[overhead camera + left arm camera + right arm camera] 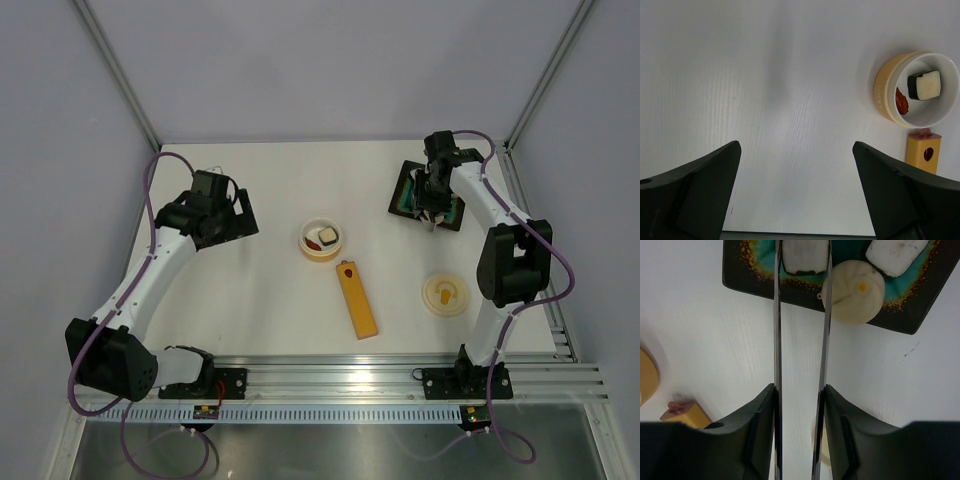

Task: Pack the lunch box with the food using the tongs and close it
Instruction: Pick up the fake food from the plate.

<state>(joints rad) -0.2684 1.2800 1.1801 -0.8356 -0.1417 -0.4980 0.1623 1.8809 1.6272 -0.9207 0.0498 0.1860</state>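
The slim silver tongs (777, 340) sit between the fingers of my right gripper (800, 387), which is shut on them, above the black tray (408, 192). The two tong arms stand apart and straddle a white block of food with a dark rim (805, 255). Beside it on the tray lie a cream oval piece (854, 290) and another white block (896, 255). The cream-yellow lunch box (322, 240) stands mid-table and holds a white-and-dark block (925, 85) and a reddish bit (901, 101). Its lid (446, 295) lies flat near the right arm. My left gripper (796, 145) hangs open and holds nothing, left of the lunch box (882, 92).
A long orange-yellow bar (357, 298) with a red dot lies just in front of the lunch box, and its end (923, 152) shows in the left wrist view. The black tray (740, 270) has a green inside. Grey walls close the table's back and sides.
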